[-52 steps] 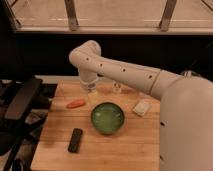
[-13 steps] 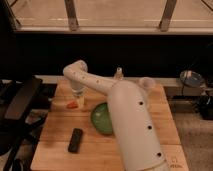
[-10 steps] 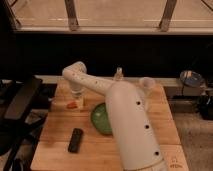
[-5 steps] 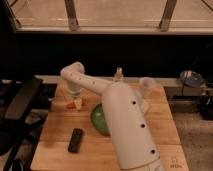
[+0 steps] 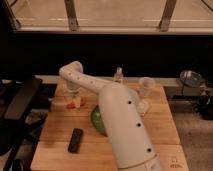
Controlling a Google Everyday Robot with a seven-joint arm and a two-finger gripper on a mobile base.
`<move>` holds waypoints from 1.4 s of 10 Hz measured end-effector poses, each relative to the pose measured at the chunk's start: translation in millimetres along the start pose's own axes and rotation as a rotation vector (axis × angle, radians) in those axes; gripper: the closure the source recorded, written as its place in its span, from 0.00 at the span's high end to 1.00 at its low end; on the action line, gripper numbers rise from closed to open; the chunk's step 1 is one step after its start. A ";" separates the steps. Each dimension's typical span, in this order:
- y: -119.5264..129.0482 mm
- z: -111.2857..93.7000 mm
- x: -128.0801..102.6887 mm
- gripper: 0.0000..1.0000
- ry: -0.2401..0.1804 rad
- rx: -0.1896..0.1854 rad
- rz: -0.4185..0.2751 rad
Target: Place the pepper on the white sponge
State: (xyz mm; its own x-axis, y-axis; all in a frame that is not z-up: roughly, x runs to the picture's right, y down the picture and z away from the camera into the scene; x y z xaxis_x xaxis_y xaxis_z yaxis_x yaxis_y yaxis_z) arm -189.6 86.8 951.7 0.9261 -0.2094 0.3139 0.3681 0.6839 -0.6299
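The pepper [image 5: 72, 105] is small and orange-red and lies on the wooden table [image 5: 55, 130] at the left. My gripper [image 5: 76, 99] hangs from the white arm right over the pepper and touches or nearly touches it. The white sponge [image 5: 144, 106] lies flat at the right side of the table, just beyond the arm, well away from the pepper.
A green bowl [image 5: 95, 120] sits mid-table, mostly hidden by my arm. A black remote-like object [image 5: 75, 140] lies at the front left. A clear plastic cup [image 5: 146, 86] and a small bottle [image 5: 118, 75] stand at the back. A dark chair [image 5: 17, 107] is to the left.
Since five seconds ago the arm has come down onto the pepper and now covers most of the bowl. In the last second the gripper edged slightly left; the pepper stays on the table.
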 end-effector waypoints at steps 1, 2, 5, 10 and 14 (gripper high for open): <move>-0.3 0.0 -0.1 0.58 -0.001 0.001 0.000; -0.5 0.0 -0.2 0.52 -0.001 0.002 0.000; -2.2 -0.3 -1.1 0.13 -0.004 0.008 0.000; -5.0 -28.8 -39.6 0.00 -0.009 0.088 -0.097; -13.0 -60.9 -58.9 0.00 -0.018 0.196 -0.152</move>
State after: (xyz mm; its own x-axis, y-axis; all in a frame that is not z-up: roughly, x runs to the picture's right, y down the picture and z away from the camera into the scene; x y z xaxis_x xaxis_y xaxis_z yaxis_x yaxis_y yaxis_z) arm -243.9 47.7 898.1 0.8590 -0.3092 0.4081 0.4786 0.7683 -0.4251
